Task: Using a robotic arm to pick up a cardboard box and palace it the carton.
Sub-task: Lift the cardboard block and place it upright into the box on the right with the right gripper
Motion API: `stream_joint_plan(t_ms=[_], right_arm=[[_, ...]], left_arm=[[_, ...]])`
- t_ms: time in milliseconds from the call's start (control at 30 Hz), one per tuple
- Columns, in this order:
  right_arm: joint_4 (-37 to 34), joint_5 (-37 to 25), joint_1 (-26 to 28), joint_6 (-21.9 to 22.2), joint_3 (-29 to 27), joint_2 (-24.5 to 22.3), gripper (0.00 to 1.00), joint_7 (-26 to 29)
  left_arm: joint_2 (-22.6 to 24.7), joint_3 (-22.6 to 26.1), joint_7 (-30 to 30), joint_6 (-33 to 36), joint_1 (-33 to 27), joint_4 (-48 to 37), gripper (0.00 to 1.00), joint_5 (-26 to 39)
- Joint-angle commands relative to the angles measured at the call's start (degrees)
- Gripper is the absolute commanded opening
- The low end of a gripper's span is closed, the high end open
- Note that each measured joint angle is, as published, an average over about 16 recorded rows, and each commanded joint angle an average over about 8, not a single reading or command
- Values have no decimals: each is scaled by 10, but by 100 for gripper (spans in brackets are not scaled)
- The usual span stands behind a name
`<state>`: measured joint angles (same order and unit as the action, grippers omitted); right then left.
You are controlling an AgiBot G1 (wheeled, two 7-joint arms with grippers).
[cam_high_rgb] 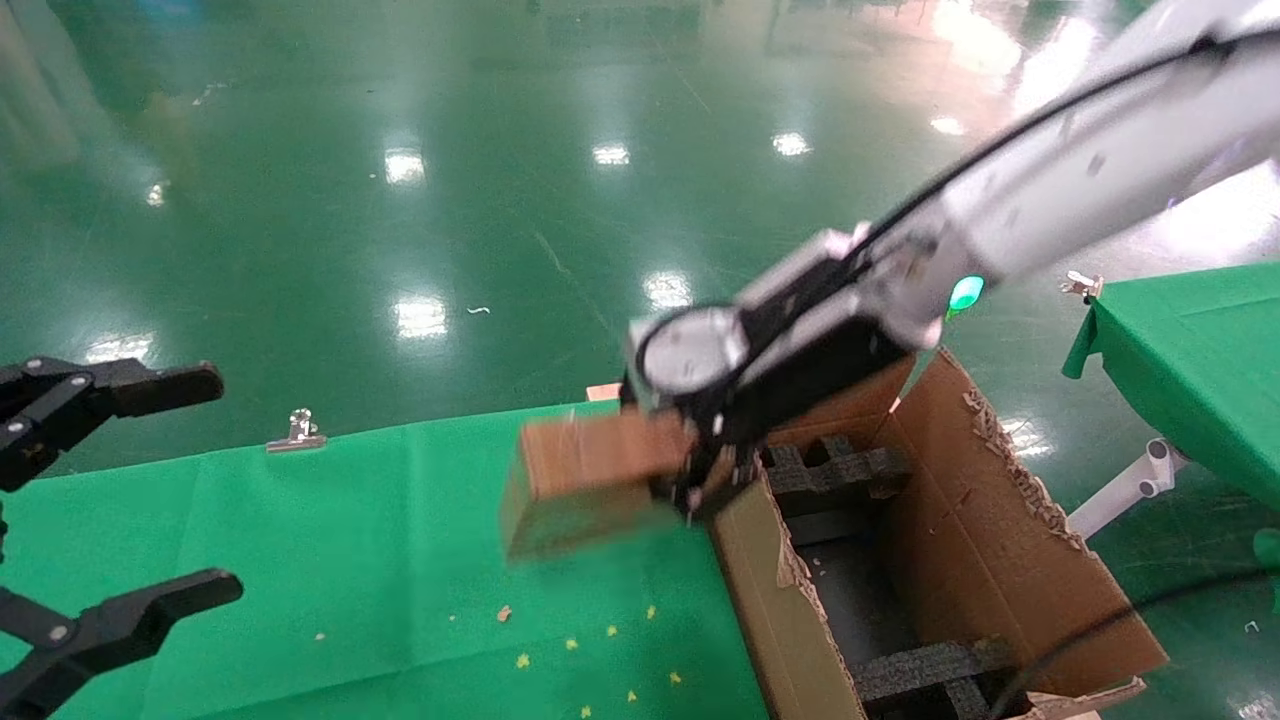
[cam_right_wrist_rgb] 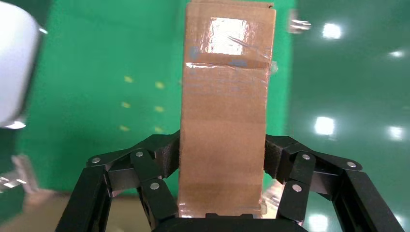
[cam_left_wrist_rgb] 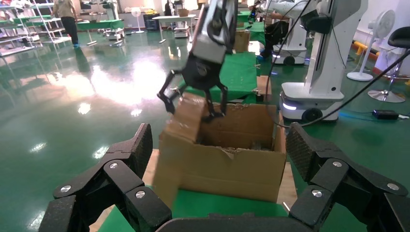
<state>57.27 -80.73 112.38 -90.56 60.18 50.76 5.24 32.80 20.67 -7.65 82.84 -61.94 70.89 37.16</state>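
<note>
Box lifted, not yet in the carton

Nearest, the left gripper (cam_high_rgb: pixel 120 500) hangs idle well to the left of the carton (cam_high_rgb: pixel 790 610), fingers spread wide and empty. Beyond it, the cardboard box (cam_high_rgb: pixel 590 480) hangs clear above the green table (cam_high_rgb: pixel 300 560), just beside the carton's near-left wall, pinched between the right gripper's (cam_high_rgb: pixel 700 480) fingers. The robotic arm (cam_high_rgb: pixel 1050 190) slants down over the carton; carrying across and lowering inside remain.
</note>
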Motion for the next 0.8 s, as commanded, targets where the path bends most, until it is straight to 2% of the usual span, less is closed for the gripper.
stream_joint_plan(t_ms=[33, 333, 533, 800], right_arm=[[-13, 3, 21, -1, 5, 3, 0, -11], [-51, 24, 62, -1, 39, -5, 0, -42], [-70, 17, 107, -4, 68, -38, 0, -56], [-85, -14, 184, -7, 136, -99, 0, -61]], left_arm=[[0, 0, 0, 0, 0, 0, 100, 0], [0, 0, 0, 0, 0, 0, 100, 0], [0, 0, 0, 0, 0, 0, 100, 0], [0, 0, 0, 0, 0, 0, 100, 0]])
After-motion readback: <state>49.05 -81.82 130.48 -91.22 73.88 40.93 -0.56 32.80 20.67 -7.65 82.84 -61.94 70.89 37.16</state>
